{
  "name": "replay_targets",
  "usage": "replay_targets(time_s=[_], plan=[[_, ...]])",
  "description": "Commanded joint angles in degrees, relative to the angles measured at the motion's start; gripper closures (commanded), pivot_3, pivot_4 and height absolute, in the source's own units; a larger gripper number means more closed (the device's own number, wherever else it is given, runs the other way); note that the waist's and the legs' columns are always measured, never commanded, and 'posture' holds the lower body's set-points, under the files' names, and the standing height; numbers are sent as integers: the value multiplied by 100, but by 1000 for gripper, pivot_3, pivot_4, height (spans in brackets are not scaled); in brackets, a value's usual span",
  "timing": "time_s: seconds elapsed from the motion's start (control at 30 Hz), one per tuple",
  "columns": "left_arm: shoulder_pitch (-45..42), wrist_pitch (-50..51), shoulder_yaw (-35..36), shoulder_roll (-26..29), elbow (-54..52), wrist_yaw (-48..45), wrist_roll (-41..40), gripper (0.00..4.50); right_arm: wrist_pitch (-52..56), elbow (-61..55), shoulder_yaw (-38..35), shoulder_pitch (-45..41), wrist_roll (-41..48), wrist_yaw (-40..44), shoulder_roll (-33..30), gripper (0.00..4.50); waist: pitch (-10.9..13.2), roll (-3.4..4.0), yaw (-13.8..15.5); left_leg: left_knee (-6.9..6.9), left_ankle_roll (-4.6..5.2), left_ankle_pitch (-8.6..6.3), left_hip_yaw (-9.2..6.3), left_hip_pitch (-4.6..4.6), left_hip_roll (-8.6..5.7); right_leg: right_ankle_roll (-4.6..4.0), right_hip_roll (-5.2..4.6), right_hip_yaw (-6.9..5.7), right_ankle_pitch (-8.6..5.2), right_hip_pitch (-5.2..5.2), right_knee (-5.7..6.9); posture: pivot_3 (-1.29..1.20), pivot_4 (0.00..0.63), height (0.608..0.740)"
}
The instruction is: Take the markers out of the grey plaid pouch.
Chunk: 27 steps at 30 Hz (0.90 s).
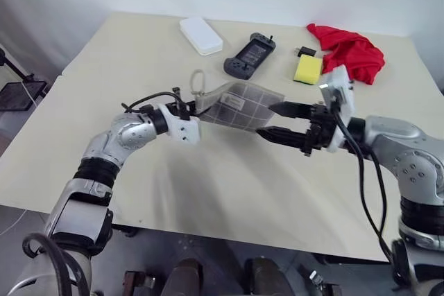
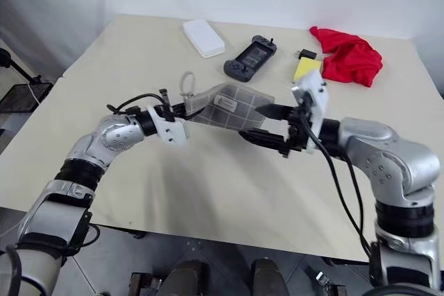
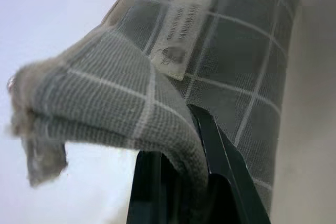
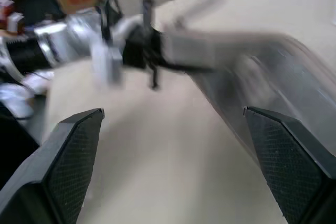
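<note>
The grey plaid pouch (image 1: 239, 105) is held up off the counter (image 1: 208, 185), approx. level, w/ its loop end toward the left claw (image 1: 193, 110). That claw is clamped tight on the pouch's loop end; in the left wrist view the fabric is seen folded over the black fingers (image 3: 220, 156). The right claw (image 1: 275, 120) is placed at the pouch's other end, fingers spread wide apart, one above & one below the pouch edge, nothing gripped. No markers can be made out. Beyond the pouch, on the counter: a white box (image 1: 200, 35), a black game controller (image 1: 249, 55), a yellow sponge (image 1: 308, 68) & a red cloth (image 1: 350, 52) just beside the sponge.
</note>
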Motion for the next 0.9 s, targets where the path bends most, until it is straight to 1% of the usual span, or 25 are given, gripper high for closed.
replay_targets(time_s=[0.03, 0.1, 0.13, 0.17, 0.23, 0.37, 0.43, 0.5, 0.6, 0.7, 0.8, 0.9], plan=[[-254, -304, -151, 47, 123, 740, 364, 4500, 285, 97, -22, -348, 193, -297, 117, 39, 0, 0, 36, 1, 1, 0, -1, -12, -2, 0, -1, -2, 0, -14, 3, 0, 150, 740], [-371, -631, -7, -59, 294, 595, -289, 4500, 326, 277, -117, -569, 266, -450, 285, 39, -1, 1, 50, 18, 2, 1, -5, -65, -4, 0, -3, -7, 2, -67, 18, 0, 150, 740], [-505, -697, 50, 0, 212, 802, -206, 4500, 334, 420, -273, -737, 419, -512, 405, 39, -1, 0, 46, 40, 2, 2, -5, -103, -4, -2, -4, -16, 4, -101, 30, 0, 150, 740], [-604, -716, 22, 81, 118, 1045, 55, 4500, 380, 559, -405, -883, 535, -606, 491, 39, 0, 0, 34, 66, 3, 2, -7, -121, -4, -3, -6, -27, 4, -118, 39, 0, 150, 740], [-695, -706, -119, 213, 33, 1459, 579, 4500, 403, 716, -556, -1066, 670, -730, 603, 39, -1, 0, 12, 87, 1, 5, -12, -184, -9, -20, -23, -87, 15, -194, 87, 0, 150, 740], [-684, -667, -320, 295, -10, 2184, 1148, 4500, 489, 675, -570, -1189, 970, -710, 676, 39, -1, 1, -76, 72, 20, 16, -9, -173, -52, -21, -86, -143, 16, -197, 114, 0, 150, 740], [-667, -638, -392, 263, -66, 2359, 1238, 4500, 634, 757, -617, -1304, 1106, -1060, 856, 39, -1, 1, -112, 64, 32, 19, -6, -175, -82, -14, -105, -152, 19, -195, 115, 0, 150, 740], [-626, -652, -441, 181, 2, 2373, 1146, 4500, 696, 824, -572, -1395, 1058, -1307, 962, 39, -1, 1, -146, 66, 39, 21, -6, -175, -85, -8, -120, -156, 22, -194, 116, 0, 150, 740], [-565, -650, -542, 125, 81, 2445, 1125, 4500, 665, 857, -308, -1348, 658, -1477, 897, 39, -1, 1, -154, 70, 48, 29, -9, -175, -95, -5, -144, -167, 24, -192, 122, 0, 150, 740], [-466, -553, -489, 37, 153, 2344, 875, 4500, 449, 883, -163, -1069, 280, -1510, 791, 39, -1, 1, -173, 69, 56, 39, -9, -175, -113, 6, -162, -172, 29, -189, 122, 0, 150, 740], [-343, -517, -390, -32, 126, 2144, 520, 4500, 321, 762, -176, -826, 243, -1369, 751, 39, -1, 1, -179, 65, 73, 49, -10, -176, -138, 17, -180, -173, 35, -187, 122, 0, 150, 740], [-190, -480, -291, -177, 208, 1579, -223, 4500, -464, 692, -55, -504, -210, -869, 538, 39, -1, 1, -191, 66, 82, 54, -10, -179, -156, 31, -193, -172, 43, -187, 120, 0, 150, 740]])
